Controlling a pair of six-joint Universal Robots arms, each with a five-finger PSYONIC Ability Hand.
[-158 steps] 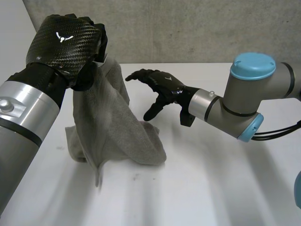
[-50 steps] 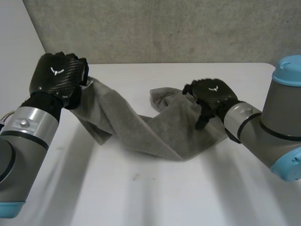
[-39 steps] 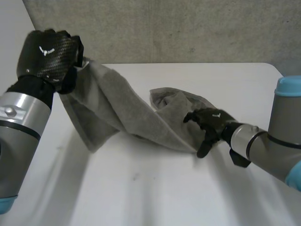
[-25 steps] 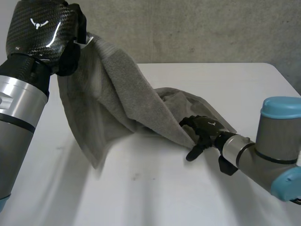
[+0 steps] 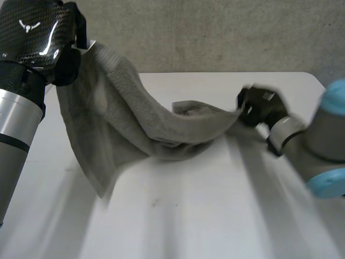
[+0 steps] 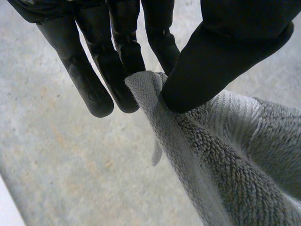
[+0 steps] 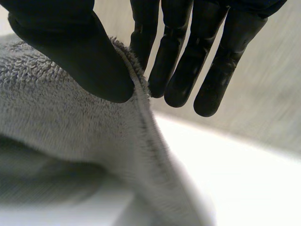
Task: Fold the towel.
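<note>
Count: one grey towel [image 5: 145, 116], two hands, one white table [image 5: 215, 216].

Left hand [image 5: 35, 29]: raised high over the table's left side, clamped on one towel corner. In the left wrist view the thumb [image 6: 221, 61] presses the hem against the fingers [image 6: 127, 52], which are nearly straight. A small pale tab [image 6: 157, 153] hangs from the hem just below the pinch.

Right hand [image 5: 259, 108]: much lower, just above the table's right side, motion-blurred in the head view. It's clamped on the towel's other end. In the right wrist view the thumb [image 7: 70, 52] sits on the towel's near face and the straight fingers [image 7: 174, 61] are behind it. The hem is pinched between the thumb and the nearest finger.

Towel: strung between the two hands, one end each.
- From the left hand a wide sheet hangs down, its lowest corner at the table's front-left. Can't tell if that corner touches.
- The middle sags into a bunched fold that rests on the table near centre.
- From there it rises in a taut band to the right hand.
- It isn't lying flat and no neat fold is made yet.

Grey concrete wall [image 5: 215, 32] behind the table.
</note>
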